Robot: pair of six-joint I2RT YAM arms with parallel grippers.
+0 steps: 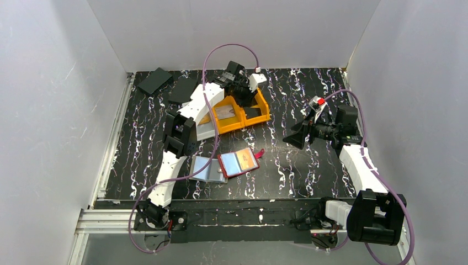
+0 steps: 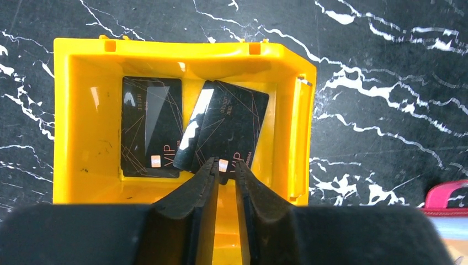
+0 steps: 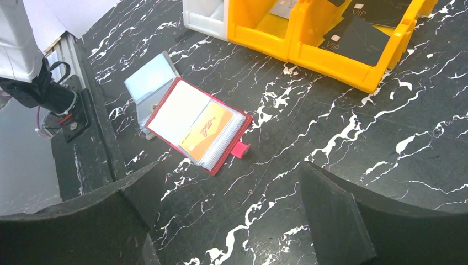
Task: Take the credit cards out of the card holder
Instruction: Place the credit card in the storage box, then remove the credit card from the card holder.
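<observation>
Shows the left hand (image 2: 225, 168) over the yellow bin (image 2: 182, 49) at upper centre of the top view, fingers parted by a narrow gap and gripping nothing. Finds three black credit cards (image 2: 150, 127) flat on the bin floor: one at the left of the wrist frame, two overlapping at the right, with the lower edge of the topmost just beyond the fingertips. Has the right hand (image 1: 295, 135) spread wide and empty above the counter (image 1: 309, 165), right of centre in the top view. Puts the red card holder (image 1: 238, 162) open on the counter at lower centre, an orange card (image 3: 208, 128) in its clear sleeve, a grey-blue holder (image 1: 208, 169) partly under its left edge.
</observation>
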